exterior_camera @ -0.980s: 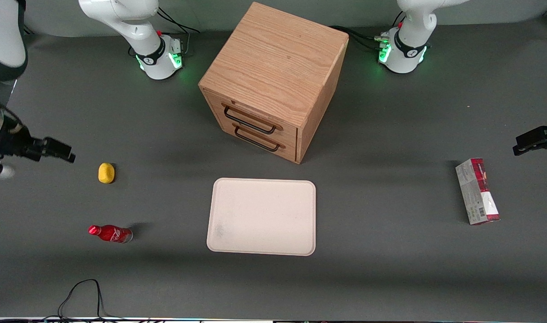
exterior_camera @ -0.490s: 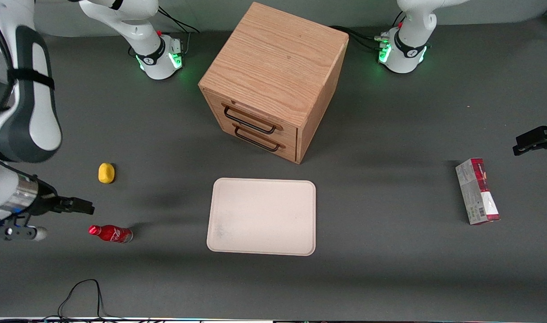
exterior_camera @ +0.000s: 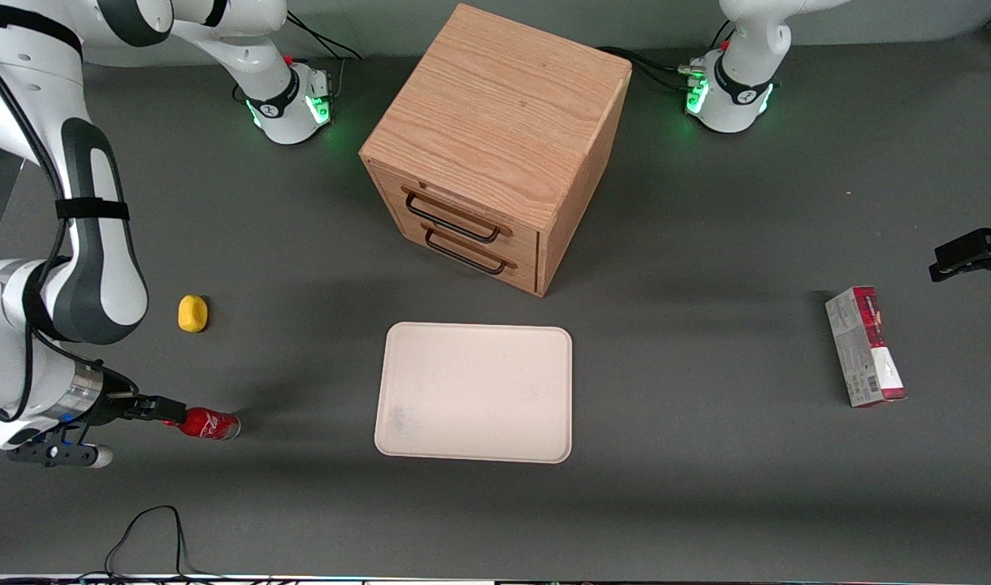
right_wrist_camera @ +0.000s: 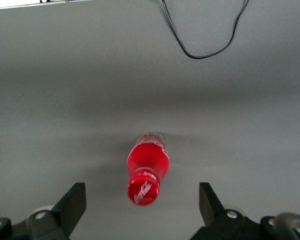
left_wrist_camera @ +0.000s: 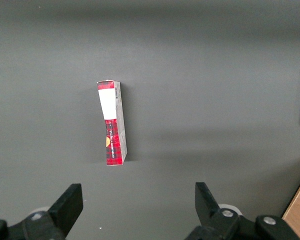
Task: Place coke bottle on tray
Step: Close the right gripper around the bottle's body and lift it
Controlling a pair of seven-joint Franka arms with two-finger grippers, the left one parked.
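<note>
One target in reach: coke bottle (right_wrist_camera: 147, 172) stands upright on desk (exterior_camera: 707, 487) toward working arm's end, well apart from tray (exterior_camera: 474, 392). I hold pincer (right_wrist_camera: 142, 202) spread wide, empty, above cap, not touching. My plan, judged from this: lower until fingers (right_wrist_camera: 72, 202) flank body below narrow neck, centre it between them, close gently. Glossy round surface may slip or tip if one finger touches first. Yellow object (exterior_camera: 192, 314) nearby, no obstacle.
</note>
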